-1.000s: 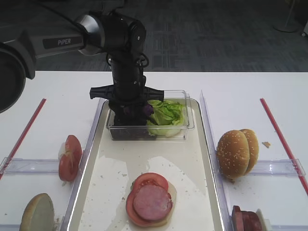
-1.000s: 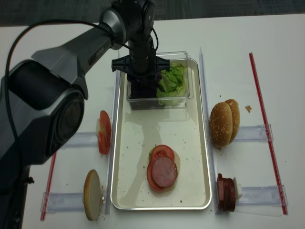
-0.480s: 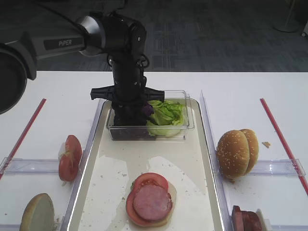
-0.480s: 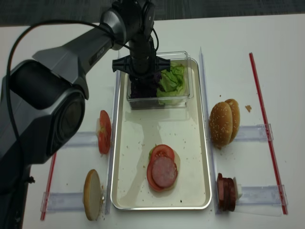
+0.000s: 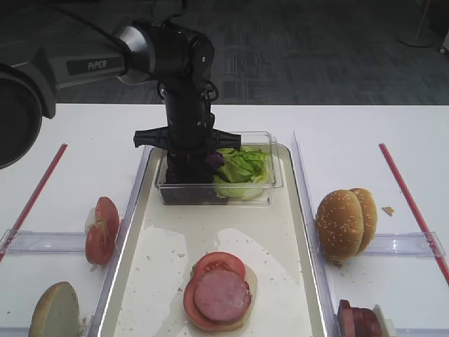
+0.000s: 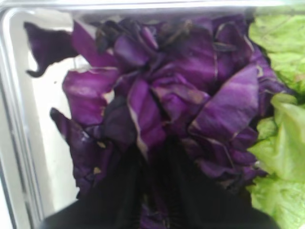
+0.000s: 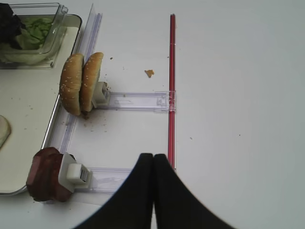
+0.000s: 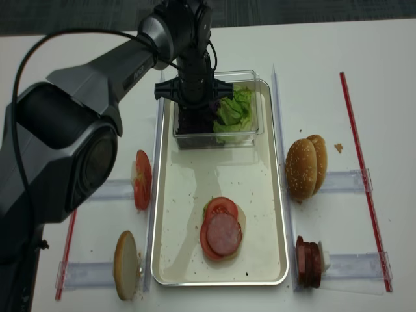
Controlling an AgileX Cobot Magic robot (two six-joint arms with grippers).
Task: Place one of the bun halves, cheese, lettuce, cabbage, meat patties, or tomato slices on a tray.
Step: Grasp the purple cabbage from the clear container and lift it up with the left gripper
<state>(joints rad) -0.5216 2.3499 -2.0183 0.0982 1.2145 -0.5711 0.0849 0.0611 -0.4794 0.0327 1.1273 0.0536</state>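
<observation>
My left gripper [image 6: 155, 191] is plunged into the heap of purple cabbage [image 6: 157, 95] in the clear tub [image 5: 270, 184], its dark fingers shut on shreds of it. Pale green lettuce [image 5: 242, 167] fills the tub's right side. The tub stands at the far end of the tray [image 5: 280, 267]. Near the tray's front, a meat patty [image 5: 222, 296] lies on a tomato slice [image 5: 216, 262]. My right gripper [image 7: 153, 157] is part open and empty over bare table, right of the bun halves [image 7: 81, 88].
Tomato slices [image 5: 102, 228] and a bun half [image 5: 55, 309] stand in clear holders left of the tray. Meat patties [image 7: 45, 174] stand in a holder at its right. Red strips [image 7: 171, 90] mark both sides of the table.
The left gripper's jaws have drawn together inside the cabbage heap. The arm has barely shifted over the tub, and the food has not moved.
</observation>
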